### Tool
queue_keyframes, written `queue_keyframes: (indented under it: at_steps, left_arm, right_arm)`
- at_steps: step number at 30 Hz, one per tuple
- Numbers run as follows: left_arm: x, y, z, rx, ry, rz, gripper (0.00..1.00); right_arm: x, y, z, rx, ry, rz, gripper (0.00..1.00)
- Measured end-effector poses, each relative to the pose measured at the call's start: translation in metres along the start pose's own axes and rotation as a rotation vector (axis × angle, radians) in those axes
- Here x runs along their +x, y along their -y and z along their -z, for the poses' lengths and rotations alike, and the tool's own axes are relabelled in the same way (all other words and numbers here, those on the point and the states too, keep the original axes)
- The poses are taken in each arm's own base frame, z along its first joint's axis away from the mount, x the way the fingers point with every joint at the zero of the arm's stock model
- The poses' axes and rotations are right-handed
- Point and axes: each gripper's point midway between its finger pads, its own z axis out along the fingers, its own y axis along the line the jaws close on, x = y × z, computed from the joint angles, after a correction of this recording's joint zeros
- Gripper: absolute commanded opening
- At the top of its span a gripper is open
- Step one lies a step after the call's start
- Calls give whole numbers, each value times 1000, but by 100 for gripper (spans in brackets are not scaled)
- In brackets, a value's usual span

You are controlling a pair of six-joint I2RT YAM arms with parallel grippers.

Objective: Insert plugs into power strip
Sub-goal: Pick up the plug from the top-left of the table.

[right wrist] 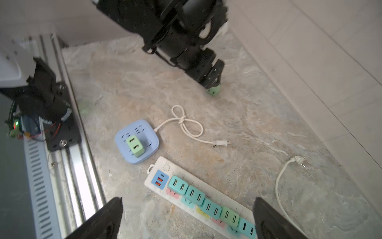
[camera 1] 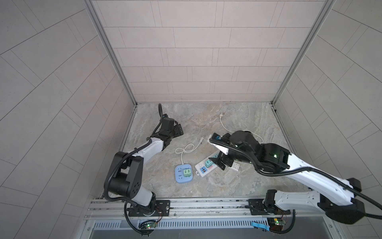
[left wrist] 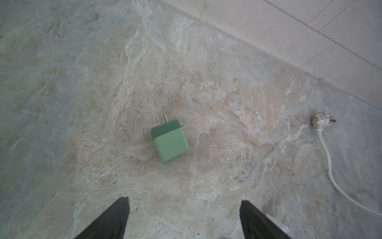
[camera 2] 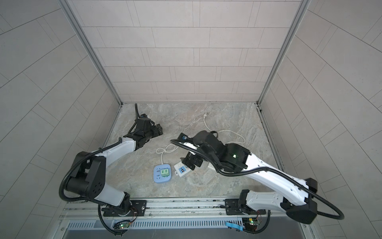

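My left gripper [left wrist: 186, 219] hangs with its fingers spread and empty. Just ahead of them a loose plug [left wrist: 170, 140] lies on the marbled table [left wrist: 82, 103]: a mint-green cube with a darker teal cap and two brass prongs. A light green plug [right wrist: 135, 145] sits in the blue square strip [right wrist: 124, 134]. Five teal and mint plugs [right wrist: 210, 208] line the white power strip [right wrist: 208, 192] below my right gripper [right wrist: 186, 223], whose fingers are wide apart and empty.

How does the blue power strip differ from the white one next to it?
The blue power strip is small and squarish; the white power strip is long and narrow. The blue one carries a single green plug; the white one carries a row of teal and green plugs. Both lie flat on the table, side by side.
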Motion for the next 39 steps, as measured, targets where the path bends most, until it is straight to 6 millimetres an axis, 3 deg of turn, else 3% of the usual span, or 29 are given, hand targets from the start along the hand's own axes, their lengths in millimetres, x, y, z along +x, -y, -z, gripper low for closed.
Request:
queue_keyframes:
  at_steps: [3,6,11,16,26,31,35,39]
  left_arm:
    - [0,-2,-22,-59,-46,28,87]
    - [-9,-1,-41,-134,-101,75,85]
    - [-22,0,-59,-253,-152,175,85]
    - [-4,-13,-61,-360,-220,260,85]
    - [21,-13,-93,-413,-333,315,84]
    - [18,-15,-94,-436,-320,330,82]
    - [15,-19,-99,-454,-320,348,80]
    - [13,-21,-100,-467,-321,359,76]
  right_arm:
    - [14,21,3,69,81,-92,100]
    - [22,26,-2,96,106,-133,100]
    - [12,29,-5,106,154,-165,100]
    - [11,27,-16,96,148,-189,100]
    - [12,24,-25,78,136,-268,100]
    - [10,49,-19,210,156,-452,100]
    - [7,80,-2,363,191,-637,100]
    - [4,95,13,439,222,-716,100]
